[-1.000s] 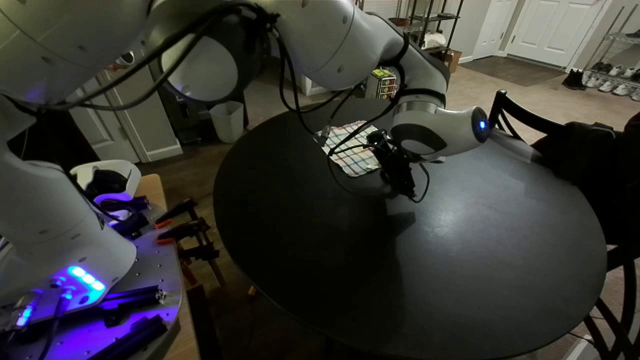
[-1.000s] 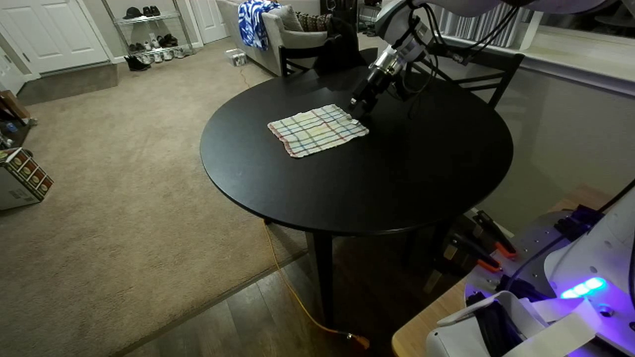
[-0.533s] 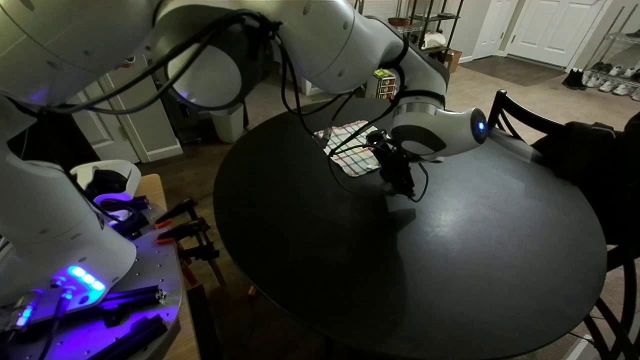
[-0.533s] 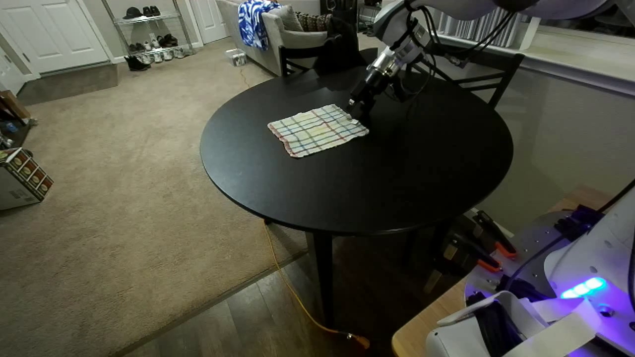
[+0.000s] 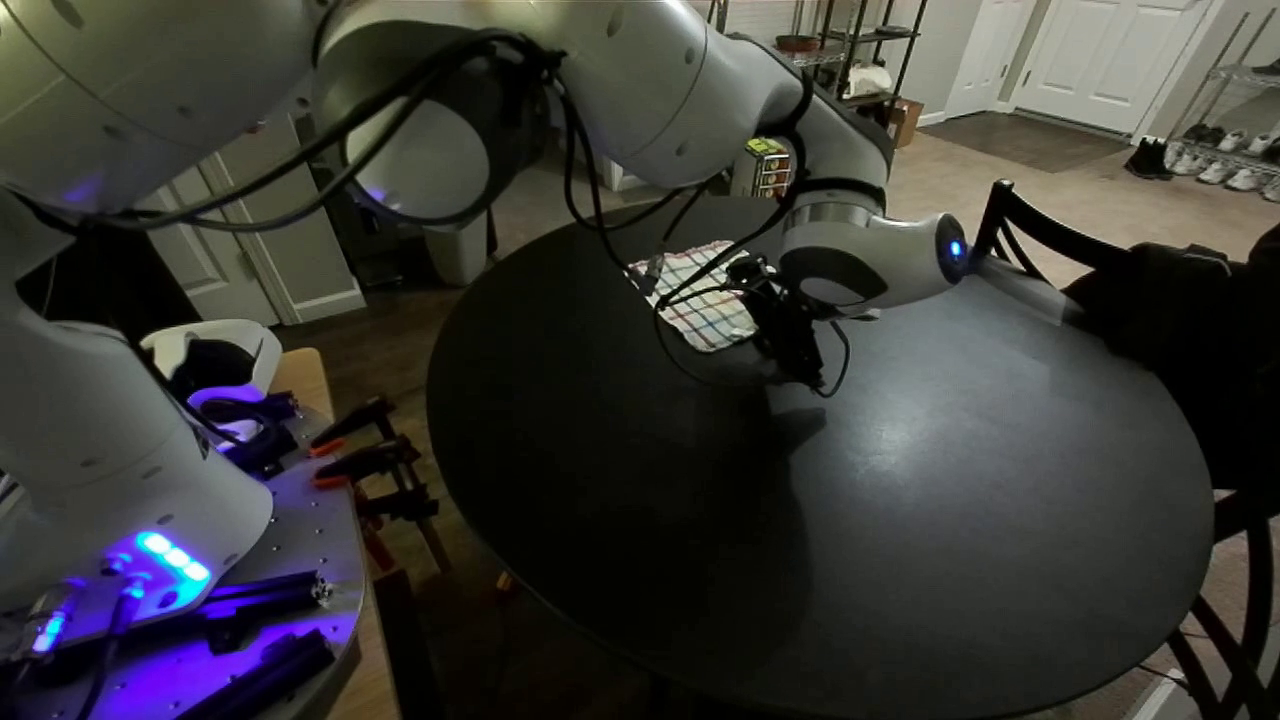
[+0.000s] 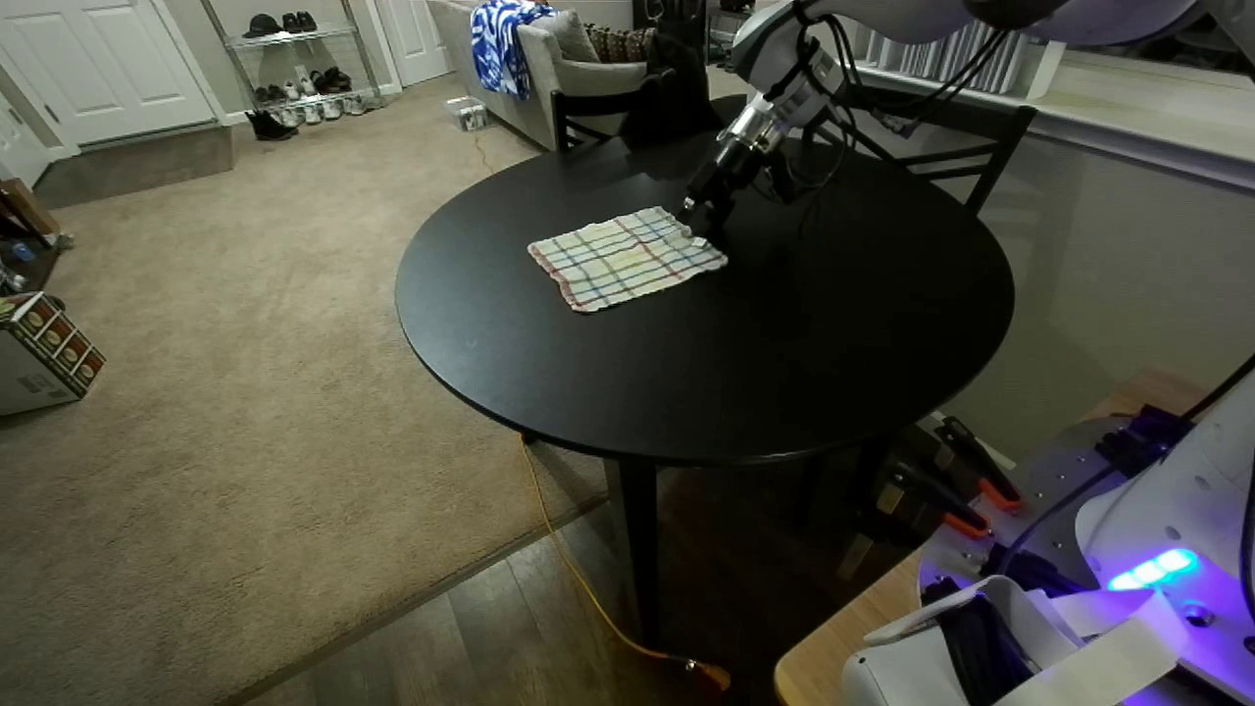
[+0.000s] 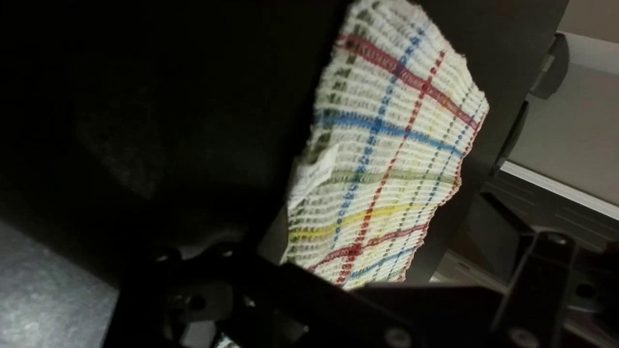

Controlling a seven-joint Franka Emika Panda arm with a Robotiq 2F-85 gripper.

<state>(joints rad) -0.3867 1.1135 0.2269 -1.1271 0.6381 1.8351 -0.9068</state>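
Checked cloth (image 6: 627,260) spread on the round dark worktop (image 6: 686,382), with the tool (image 6: 702,210) angled down at its near edge. The fingers (image 7: 541,275) stand wide apart, gripping nothing; in the wrist view the cloth, with its small white tag (image 7: 314,176), appears beyond and between them. Contact between fingertips and fabric cannot be determined. Containers: a pale waste bin (image 5: 458,260) on the floor, partly masked by the arm (image 5: 640,90), its interior hidden; a printed cardboard box (image 6: 44,358) on the carpet (image 6: 294,392), contents out of sight; a clear plastic tub (image 6: 467,114) near the sofa (image 6: 559,74), holding pale items too small to identify. An open wire rack (image 6: 294,37) against the wall bears shoes (image 6: 319,83) and a dark hat (image 6: 262,25). Relative to a second earlier, the tool is displaced slightly leftward in both exterior views, and the elbow of the arm hangs lower, now covering the rim of the waste bin. The cloth occupies much the same position as before.
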